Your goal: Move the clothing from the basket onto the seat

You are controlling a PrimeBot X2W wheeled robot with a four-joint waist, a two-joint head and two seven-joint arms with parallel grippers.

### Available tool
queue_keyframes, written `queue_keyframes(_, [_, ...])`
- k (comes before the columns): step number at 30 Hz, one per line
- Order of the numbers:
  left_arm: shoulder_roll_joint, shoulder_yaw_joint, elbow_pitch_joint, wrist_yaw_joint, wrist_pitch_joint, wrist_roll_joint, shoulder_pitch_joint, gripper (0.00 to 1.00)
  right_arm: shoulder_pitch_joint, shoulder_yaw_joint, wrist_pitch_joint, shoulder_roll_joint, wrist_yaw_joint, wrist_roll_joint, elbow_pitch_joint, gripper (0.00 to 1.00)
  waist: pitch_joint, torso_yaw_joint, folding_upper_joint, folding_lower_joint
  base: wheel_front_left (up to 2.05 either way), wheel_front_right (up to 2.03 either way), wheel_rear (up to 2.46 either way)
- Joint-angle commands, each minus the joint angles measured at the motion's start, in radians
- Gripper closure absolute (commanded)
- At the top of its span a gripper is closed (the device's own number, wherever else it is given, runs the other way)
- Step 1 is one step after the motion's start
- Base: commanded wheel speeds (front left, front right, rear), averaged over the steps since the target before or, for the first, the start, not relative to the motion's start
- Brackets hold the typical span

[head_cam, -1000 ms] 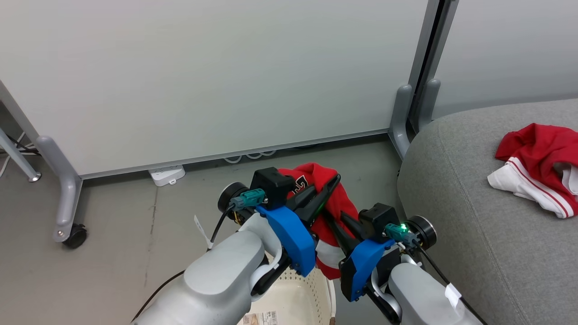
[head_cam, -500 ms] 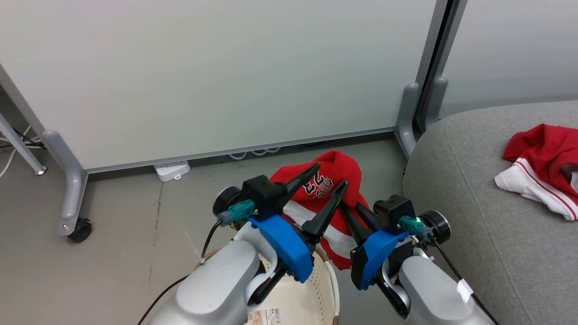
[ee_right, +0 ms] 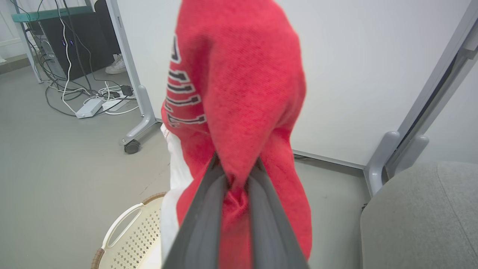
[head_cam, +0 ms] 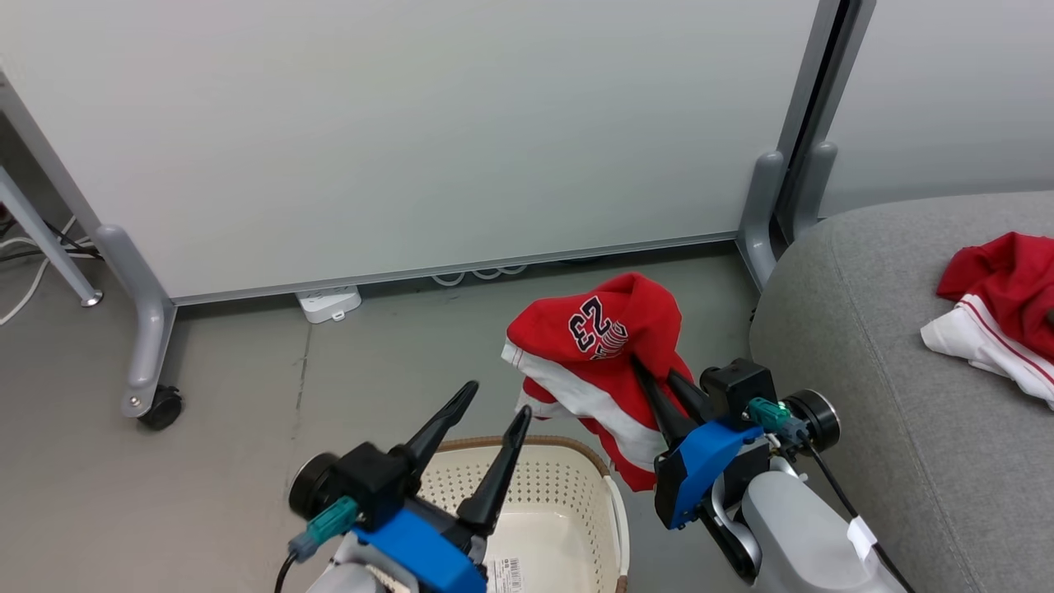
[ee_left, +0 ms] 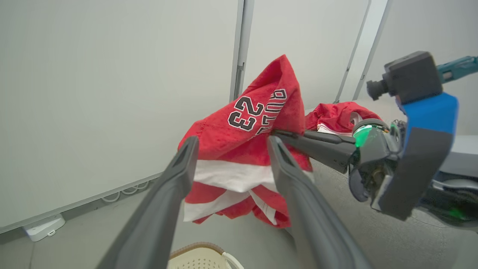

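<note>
The right end effector (head_cam: 656, 372) is clenched on a fold of the red jersey (head_cam: 593, 346), its two dark fingers pinched close together. In the right wrist view the red cloth bunches between them and drapes over their tips. The jersey hangs in the air with its dark "23" facing up and white bands lower down. It sits above the floor (head_cam: 247, 445), between the basket (head_cam: 527, 445) and the seat (head_cam: 865, 346).

The left end effector (head_cam: 498, 398) is released, its fingers spread wide and holding nothing. It points toward 1 o'clock above the basket's far rim, and the jersey hangs at its 1 o'clock, apart from it.

The basket stands on the floor at 6 o'clock in the head view, with a barcode sticker showing on its bottom. The grey seat takes up the 3 to 4 o'clock side, just beside the right arm. A second red garment (head_cam: 996, 305) with white trim lies crumpled on it at 3 o'clock, by the picture's edge.

At 12 o'clock stands a pale partition panel (head_cam: 412, 123) on grey legs. A caster (head_cam: 160, 408) sits at 9 o'clock, and a white power strip (head_cam: 329, 303) lies at the panel's foot.
</note>
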Motion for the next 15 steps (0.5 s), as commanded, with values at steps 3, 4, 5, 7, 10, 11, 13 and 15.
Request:
queue_keyframes(3, [0.001, 0.054, -0.026, -0.002, -0.003, 0.046, 0.067, 0.0, 0.02, -0.012, -0.006, 0.0, -0.001, -0.007, -0.011, 1.0, -0.002, 0.01, 0.0, 0.0, 0.0, 0.0, 0.0])
queue_keyframes(4, [0.0, 0.064, -0.032, -0.003, -0.003, 0.055, 0.08, 0.0, 0.024, -0.013, -0.004, 0.0, -0.001, -0.007, -0.013, 1.0, -0.003, 0.011, 0.0, 0.0, 0.0, 0.0, 0.0])
queue_keyframes(5, [-0.001, 0.075, -0.037, -0.004, -0.003, 0.064, 0.093, 0.0, 0.026, -0.013, -0.002, 0.0, -0.001, -0.007, -0.015, 1.0, -0.003, 0.012, 0.0, 0.0, 0.0, 0.0, 0.0])
queue_keyframes(7, [-0.001, 0.089, -0.046, -0.004, -0.003, 0.08, 0.114, 0.0, 0.026, -0.014, 0.001, 0.0, -0.001, -0.008, -0.021, 1.0, -0.003, 0.014, 0.0, 0.0, 0.0, 0.0, 0.0])
queue_keyframes(10, [-0.001, 0.101, -0.053, -0.005, -0.003, 0.092, 0.129, 0.0, 0.027, -0.015, 0.005, 0.0, -0.001, -0.009, -0.025, 1.0, -0.002, 0.015, 0.0, 0.0, 0.0, 0.0, 0.0])
queue_keyframes(11, [-0.003, 0.105, -0.056, -0.005, -0.003, 0.097, 0.133, 0.0, 0.029, -0.016, 0.006, 0.0, -0.001, -0.008, -0.027, 1.0, -0.002, 0.015, 0.0, 0.0, 0.0, 0.0, 0.0])
queue_keyframes(13, [-0.005, 0.11, -0.063, -0.006, -0.003, 0.099, 0.14, 0.0, 0.03, -0.018, 0.008, 0.0, -0.001, -0.01, -0.029, 1.0, -0.001, 0.016, 0.0, 0.0, 0.0, 0.0, 0.0])
queue_keyframes(15, [-0.007, 0.114, -0.071, -0.006, -0.003, 0.103, 0.145, 0.0, 0.031, -0.021, 0.009, 0.0, -0.001, -0.012, -0.032, 1.0, 0.0, 0.017, 0.0, 0.0, 0.0, 0.0, 0.0])
